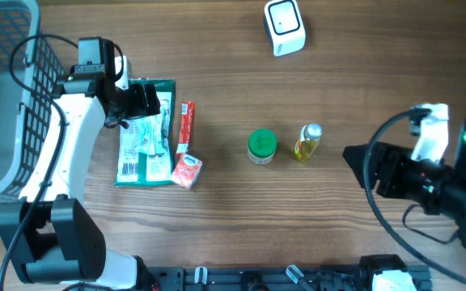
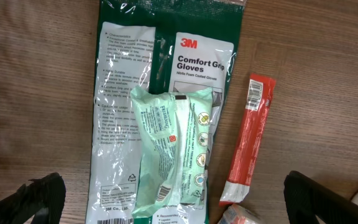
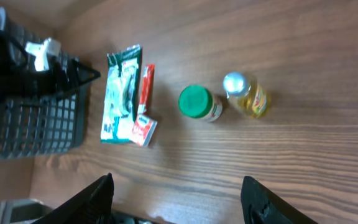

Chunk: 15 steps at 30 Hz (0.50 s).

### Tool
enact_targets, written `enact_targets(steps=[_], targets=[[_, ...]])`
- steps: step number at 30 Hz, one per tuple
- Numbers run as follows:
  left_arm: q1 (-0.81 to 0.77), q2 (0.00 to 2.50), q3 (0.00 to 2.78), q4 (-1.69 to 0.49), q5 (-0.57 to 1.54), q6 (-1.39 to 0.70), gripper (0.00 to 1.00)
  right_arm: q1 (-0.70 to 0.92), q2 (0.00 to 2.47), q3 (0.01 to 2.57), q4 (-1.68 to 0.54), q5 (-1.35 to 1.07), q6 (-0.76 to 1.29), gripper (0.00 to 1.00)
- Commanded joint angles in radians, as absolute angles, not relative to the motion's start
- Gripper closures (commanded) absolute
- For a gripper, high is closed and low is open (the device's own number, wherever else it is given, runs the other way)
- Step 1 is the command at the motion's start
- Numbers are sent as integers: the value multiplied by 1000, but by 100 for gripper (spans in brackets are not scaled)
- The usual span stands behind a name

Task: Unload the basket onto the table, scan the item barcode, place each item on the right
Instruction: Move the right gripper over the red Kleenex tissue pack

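left gripper (image 1: 142, 101): fingers spread wide, empty, hovering over the glove packet (image 2: 166, 56).
glove packet: flat on the counter (image 1: 362, 73) directly beneath it, wipes pack (image 2: 169, 149) on top.
red stick (image 2: 248, 140): just beside the packet.
right gripper (image 3: 179, 202): fingers apart, empty.
jar (image 3: 197, 102), bottle (image 3: 246, 96): ahead of it, well apart.
scanner (image 1: 284, 27): far from both.

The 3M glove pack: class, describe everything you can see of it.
The glove pack is a flat, glossy plastic bag, dark green with white printed panels reading 3M Comfort Grip Gloves. It lies flat on the wooden table, unheld. A pale green packet rests on top of it; a red stick packet lies beside it.
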<state>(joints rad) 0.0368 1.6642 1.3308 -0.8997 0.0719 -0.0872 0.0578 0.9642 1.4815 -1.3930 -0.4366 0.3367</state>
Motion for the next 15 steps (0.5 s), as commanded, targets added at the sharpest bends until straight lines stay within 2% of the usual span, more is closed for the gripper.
enact_targets(steps=[1,3,4,8,11,15], targets=[[41,1651,1341,-899,66,-86,0,152,1053,1477,-1403,-405,351,34],[41,1651,1341,-899,66,-86,0,262,1127,1477,-1396,-338,413,34],[41,1651,1341,-899,66,-86,0,373,1188,1477,-1372,-279,469,34],[41,1651,1341,-899,66,-86,0,620,1360,1477,-1190,-227,561,34],[41,1651,1341,-899,66,-86,0,836,1624,1477,-964,-224,611,35],[41,1651,1341,-899,66,-86,0,930,1858,1477,-801,-224,651,33]])
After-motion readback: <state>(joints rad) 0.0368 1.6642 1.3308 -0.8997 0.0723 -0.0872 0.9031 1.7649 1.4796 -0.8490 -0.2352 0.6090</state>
